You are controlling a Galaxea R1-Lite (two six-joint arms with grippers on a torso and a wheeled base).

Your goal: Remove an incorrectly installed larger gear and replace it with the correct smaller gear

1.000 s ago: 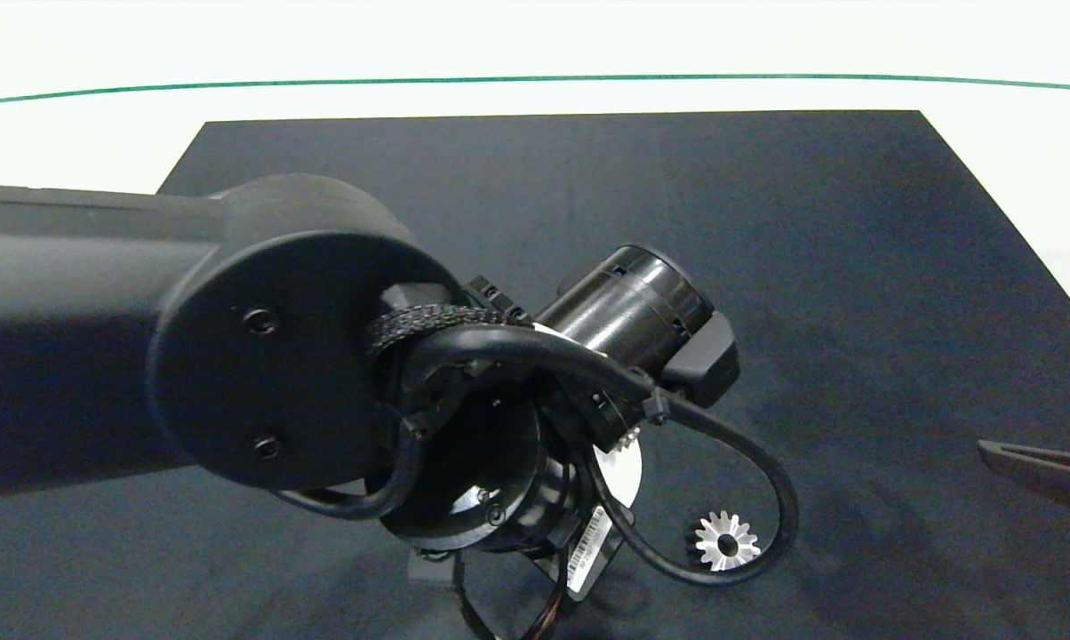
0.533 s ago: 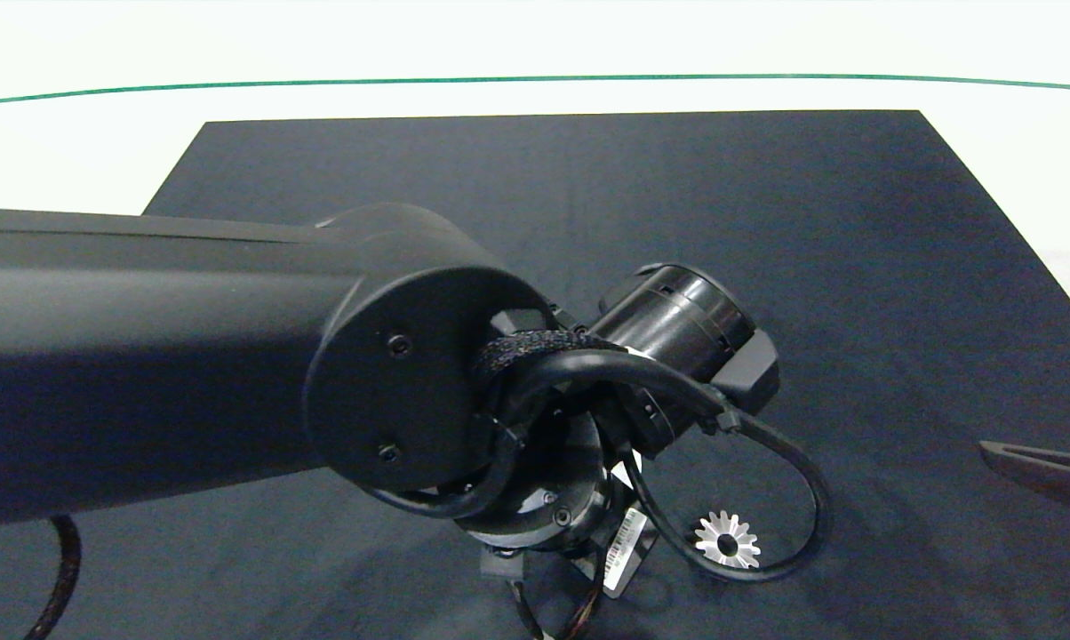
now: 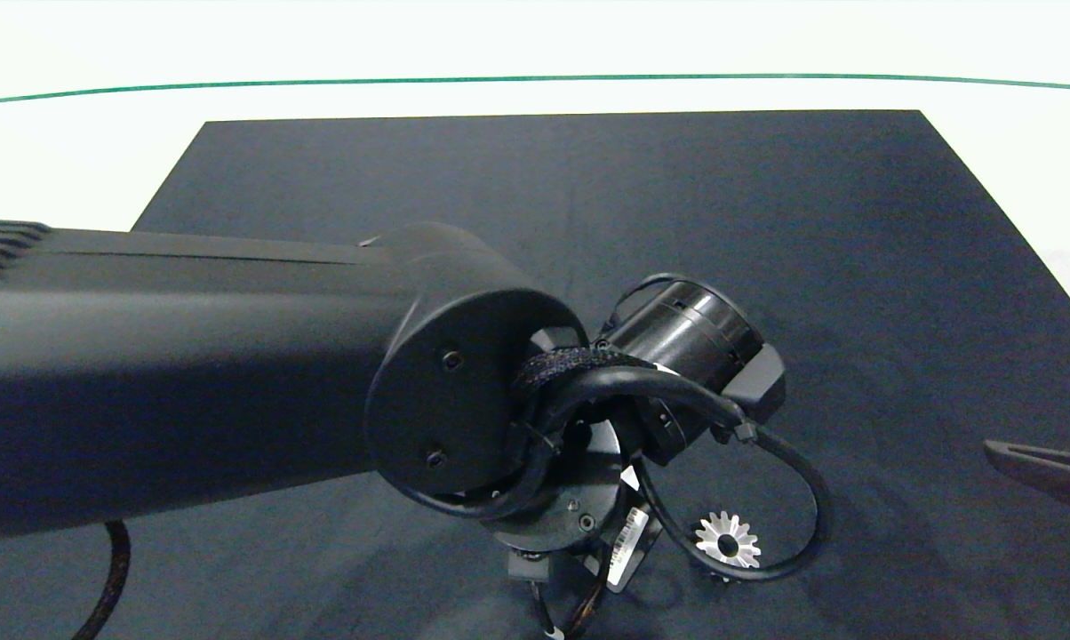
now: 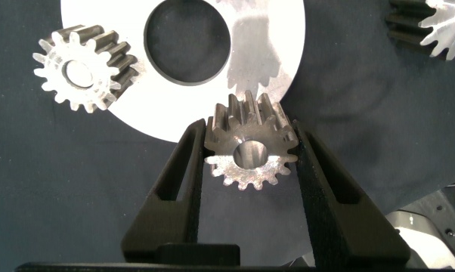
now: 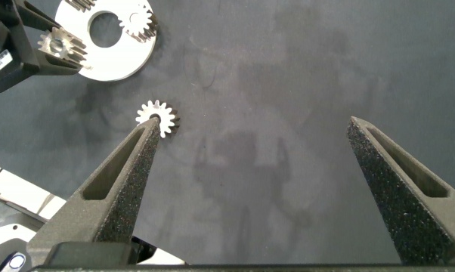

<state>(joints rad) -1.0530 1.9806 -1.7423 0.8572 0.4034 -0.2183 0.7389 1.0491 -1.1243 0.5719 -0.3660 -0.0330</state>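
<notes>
from the head cam my left arm (image 3: pixel 233 373) blocks nearly everything, i only get the larger gear (image 3: pixel 727 540) lying flat on the dark mat (image 3: pixel 588 196) near its front edge. the left wrist cam fills in the rest: left gripper (image 4: pixel 248 155) is clamped on the smaller gear (image 4: pixel 250 143), bore facing the camera, held at the edge of the white disc (image 4: pixel 288 45), which carries another small gear (image 4: pixel 80 66). right gripper (image 5: pixel 254 143) sits parked near the mat's right edge with fingers spread wide, holding nothing.
</notes>
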